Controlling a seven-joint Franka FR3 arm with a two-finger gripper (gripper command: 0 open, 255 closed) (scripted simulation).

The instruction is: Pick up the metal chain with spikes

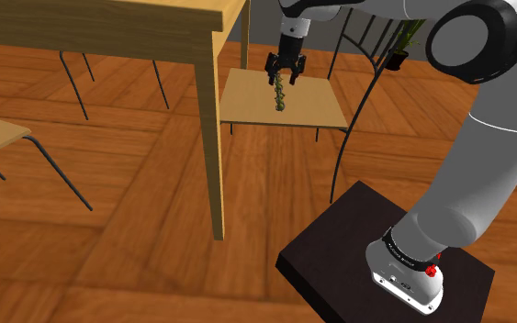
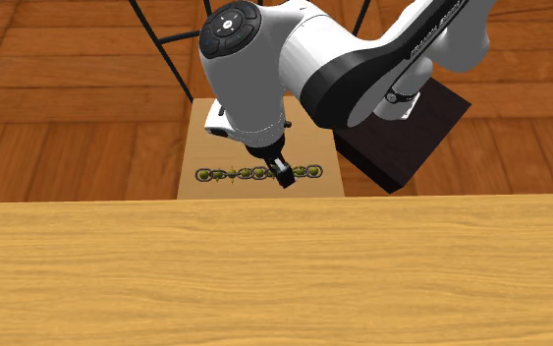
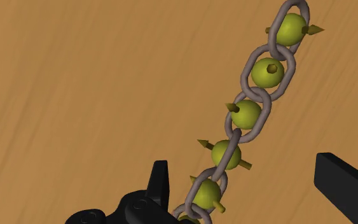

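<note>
A grey metal chain [image 1: 281, 99] with yellow-green spiked balls in its links lies stretched out on the light wooden chair seat [image 1: 247, 101]. My black gripper [image 1: 284, 75] hangs just over the chain, pointing down. From across the table, the chain [image 2: 240, 174] runs along the seat [image 2: 205, 152] and the gripper [image 2: 282, 175] stands over a spot towards its right end. In the wrist view the chain [image 3: 244, 118] runs between the two fingers [image 3: 160, 184] of the gripper [image 3: 244, 168], which stand wide apart and do not touch it. The gripper is open.
A wooden table [image 1: 109, 23] with a leg [image 1: 212, 138] stands close to the chair on the shoulder view's left; its top [image 2: 264, 275] fills the second exterior view's foreground. The chair's thin dark back frame [image 1: 357, 101] rises beside the seat. The dark stand [image 1: 366, 248] sits lower right.
</note>
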